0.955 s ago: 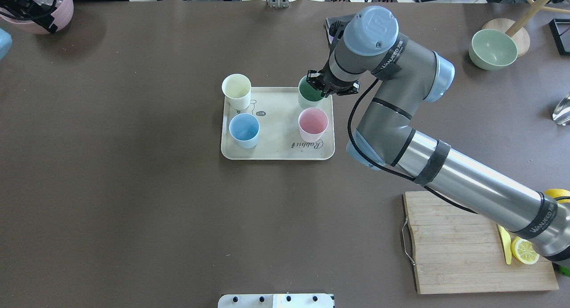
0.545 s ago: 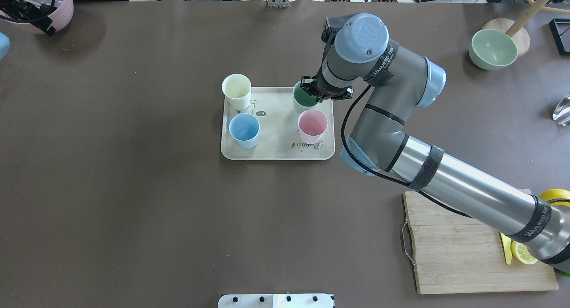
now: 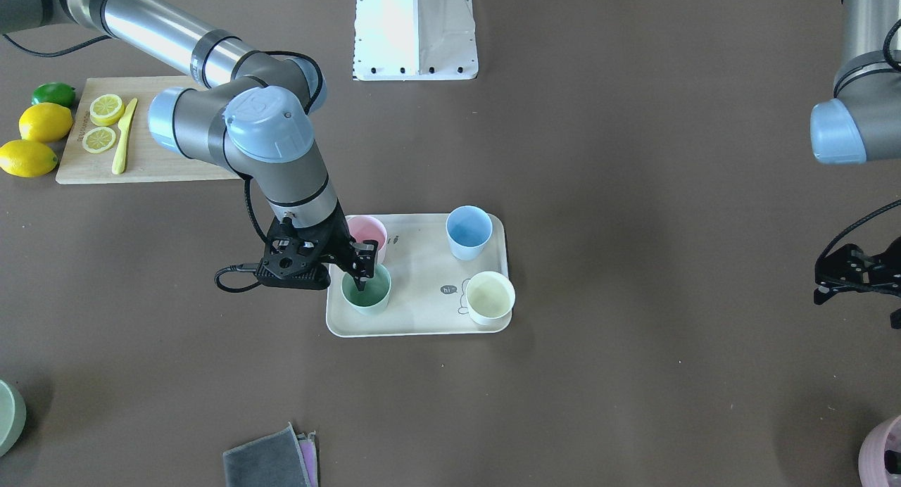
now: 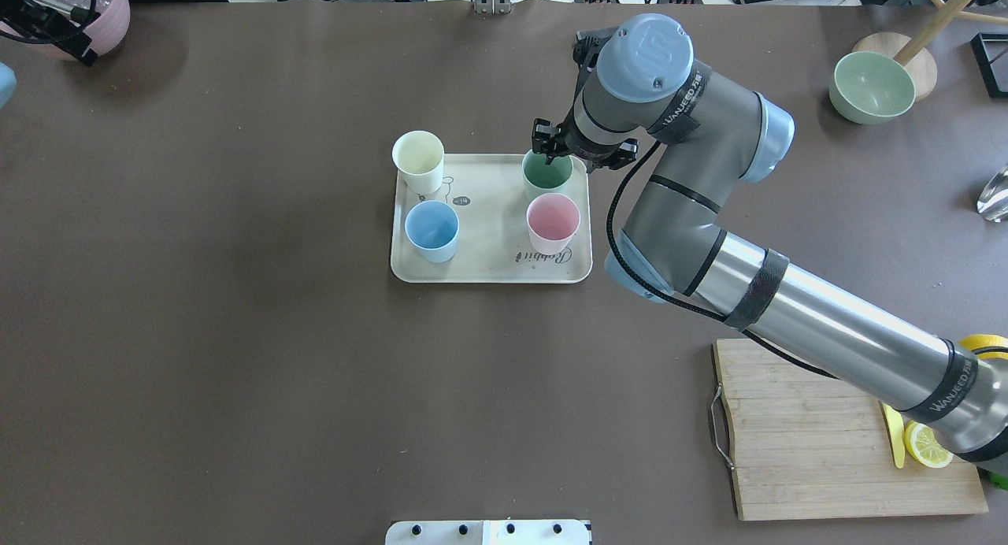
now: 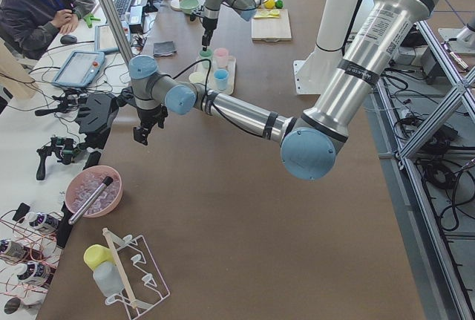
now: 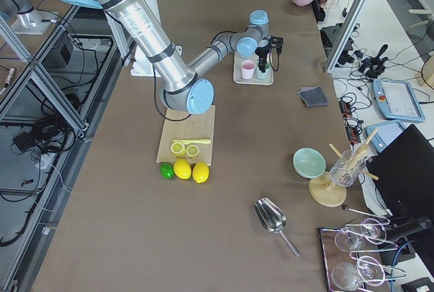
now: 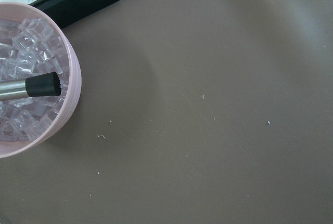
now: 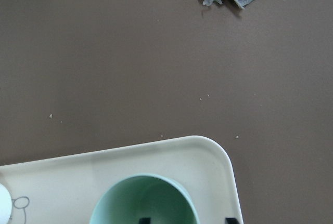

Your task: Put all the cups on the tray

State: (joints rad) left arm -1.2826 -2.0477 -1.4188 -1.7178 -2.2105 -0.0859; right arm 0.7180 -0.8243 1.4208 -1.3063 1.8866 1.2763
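Note:
The cream tray [image 4: 488, 265] lies mid-table with all four cups standing on it: cream-white [image 4: 418, 161], light blue [image 4: 431, 230], pink [image 4: 553, 220] and sage green [image 4: 546, 175]. My right gripper [image 4: 553, 146] hovers over the green cup's far rim and is open. In the right wrist view one fingertip [image 8: 144, 220] is inside the green cup [image 8: 143, 200] and the other is outside it, both clear of the wall. In the front view the right gripper [image 3: 359, 270] is at the green cup [image 3: 366, 290]. My left gripper [image 3: 855, 290] is open and empty, far off at the table's left end.
A pink pot of ice [image 7: 31, 78] sits beside the left gripper. A wooden cutting board [image 4: 819, 443] with lemon slices and a knife is at the near right. A green bowl [image 4: 870, 87] stands far right. Folded cloths [image 3: 271, 462] lie beyond the tray.
The right gripper carried the green cup a little left over the tray's far right corner, set it down and opened. The left arm barely moved.

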